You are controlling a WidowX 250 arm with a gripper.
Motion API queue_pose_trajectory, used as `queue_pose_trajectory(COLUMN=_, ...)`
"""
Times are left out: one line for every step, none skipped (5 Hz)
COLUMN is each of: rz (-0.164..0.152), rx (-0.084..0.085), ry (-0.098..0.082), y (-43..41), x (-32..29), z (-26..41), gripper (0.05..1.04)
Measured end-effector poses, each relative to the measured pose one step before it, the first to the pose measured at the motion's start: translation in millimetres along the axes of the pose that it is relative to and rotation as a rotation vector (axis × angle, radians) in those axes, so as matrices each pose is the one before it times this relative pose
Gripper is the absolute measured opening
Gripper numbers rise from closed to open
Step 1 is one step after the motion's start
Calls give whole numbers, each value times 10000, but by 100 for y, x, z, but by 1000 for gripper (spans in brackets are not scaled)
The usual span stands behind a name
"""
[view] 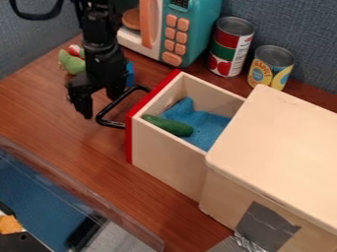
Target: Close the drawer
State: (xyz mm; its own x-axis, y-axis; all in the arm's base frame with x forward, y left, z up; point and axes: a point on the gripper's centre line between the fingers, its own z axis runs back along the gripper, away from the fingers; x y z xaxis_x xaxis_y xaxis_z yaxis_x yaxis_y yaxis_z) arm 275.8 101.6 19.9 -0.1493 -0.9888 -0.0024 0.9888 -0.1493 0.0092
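Box [283,138] at right foreground, pale, grey tape [260,224] on its side. Drawer [171,162] stands open, pulled out leftward. Toy microwave [178,34] sits behind it. Gripper [102,103] hangs just beside the drawer's handle [111,124], fingers wide apart. Two cans [229,49] upright beyond. Cucumber [168,126] lies on blue cloth [205,129] inside the drawer.

Your black arm [99,27] enters at upper left and runs steeply down to the wrist [104,59]. Your pincer [102,107] hangs below, pointing downward; its two fingers [83,102] stand apart, a gap between them.
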Motion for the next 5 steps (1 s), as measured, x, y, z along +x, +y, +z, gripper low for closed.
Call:
queue_pose_trajectory(rz=115, rx=9, ry=-449, y=366, x=1691, z=-320, gripper=1001)
queue_pose_trajectory(rz=-43, rx=-308, ry=-523, y=6, x=2116, z=-1113, gripper=1000)
queue_pose_trajectory(rz=-39, rx=-105, ry=-468, y=211, x=1778, z=-127, gripper=1001)
queue_pose_trajectory(rz=-140, rx=-164, ry=-457, y=94, x=2172, z=-252, gripper=1001)
queue_pose_trajectory(rz=-365, rx=-106, ry=-169, y=-197, x=2413, z=-246, gripper=1001)
